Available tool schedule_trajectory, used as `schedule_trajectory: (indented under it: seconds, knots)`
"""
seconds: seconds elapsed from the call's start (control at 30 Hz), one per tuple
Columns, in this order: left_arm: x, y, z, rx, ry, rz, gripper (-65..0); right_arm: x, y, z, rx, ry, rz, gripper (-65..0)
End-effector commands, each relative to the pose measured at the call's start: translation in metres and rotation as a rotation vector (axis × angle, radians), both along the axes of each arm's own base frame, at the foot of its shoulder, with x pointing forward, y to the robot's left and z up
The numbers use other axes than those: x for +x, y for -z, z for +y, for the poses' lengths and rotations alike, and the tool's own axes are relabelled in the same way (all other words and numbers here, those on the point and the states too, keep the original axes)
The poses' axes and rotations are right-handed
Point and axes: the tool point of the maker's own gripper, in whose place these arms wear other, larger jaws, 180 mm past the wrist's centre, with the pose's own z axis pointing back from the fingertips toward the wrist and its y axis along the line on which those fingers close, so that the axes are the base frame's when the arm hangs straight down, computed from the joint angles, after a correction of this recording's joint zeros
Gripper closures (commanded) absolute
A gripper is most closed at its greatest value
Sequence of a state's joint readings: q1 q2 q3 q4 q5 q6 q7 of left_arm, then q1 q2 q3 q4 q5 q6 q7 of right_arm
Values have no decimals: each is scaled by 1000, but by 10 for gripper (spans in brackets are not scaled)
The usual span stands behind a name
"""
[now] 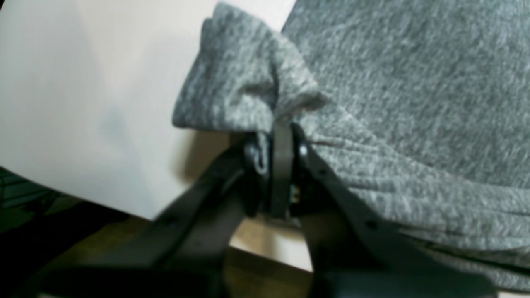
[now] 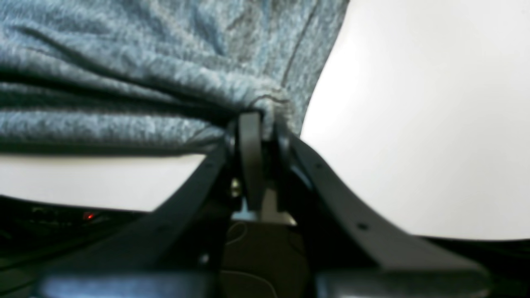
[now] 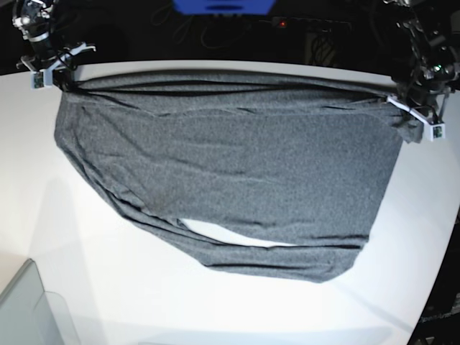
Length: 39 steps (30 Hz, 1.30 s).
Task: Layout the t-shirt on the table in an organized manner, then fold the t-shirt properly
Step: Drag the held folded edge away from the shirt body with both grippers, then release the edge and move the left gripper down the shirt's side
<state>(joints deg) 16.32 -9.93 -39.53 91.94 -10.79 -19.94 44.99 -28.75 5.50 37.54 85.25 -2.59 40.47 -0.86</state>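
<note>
The dark heather-grey t-shirt (image 3: 230, 165) hangs stretched between my two grippers over the white table (image 3: 108, 287), its lower part sagging onto the tabletop. My left gripper (image 1: 281, 136) is shut on a bunched corner of the t-shirt (image 1: 393, 103); in the base view it is at the far right (image 3: 413, 115). My right gripper (image 2: 256, 120) is shut on the other corner of the t-shirt (image 2: 145, 74); in the base view it is at the far left (image 3: 54, 72). The held edge runs taut along the table's far side.
The table's curved edge (image 3: 438, 287) runs down the right side. A clear box-like object (image 3: 29, 309) stands at the front left corner. Dark equipment and cables (image 3: 223, 21) lie beyond the far edge. In the wrist views the table edge (image 1: 124, 209) is close below the grippers.
</note>
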Motion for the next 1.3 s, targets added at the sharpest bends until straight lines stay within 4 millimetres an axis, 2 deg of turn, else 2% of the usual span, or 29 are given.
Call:
schedule_trajectory:
  seconds: [0.0,0.07,0.13,0.3,0.43,0.53,0.6,0.77,0.9,0.97,1.17,1.27]
  knots:
    - [7,-12,9,35,3,-33,-1,4,-9,-7,-19,5,-29,-19]
    - [7,-12,9,35,3,-33,-12,3,-9,-6,-18,4,-27,-20]
    - [8,-13,9,35,3,-35,-61,3,-10,-8,-21,9,-29,-43]
    - [9,-15,7,36,5,-43,-228,5,-13,-7,-27,-1,-35,-202]
    - [9,-17,9,38,-2,-49,-285,15,-31,-7,-58,-18,-78,-312]
    - [10,-18,9,39,-1,-53,-294,19,-41,-2,-66,-15,-111,-338]
    - [12,-23,8,48,5,-66,-293,19,-48,-7,-80,4,-129,-340]
    - [24,-48,-3,29,23,-157,-293,23,-59,-5,-90,21,-162,-345]
    - [31,-75,-1,14,7,-250,-294,26,-62,-4,-90,22,-173,-374]
    - [36,-82,-1,7,6,-276,-294,34,-65,-3,-88,18,-193,-384]
    - [76,-112,-3,1,5,-395,-294,51,-72,-1,-86,17,-234,-388]
    - [104,-111,-12,-43,26,-415,-294,59,-74,0,-80,16,-252,-388]
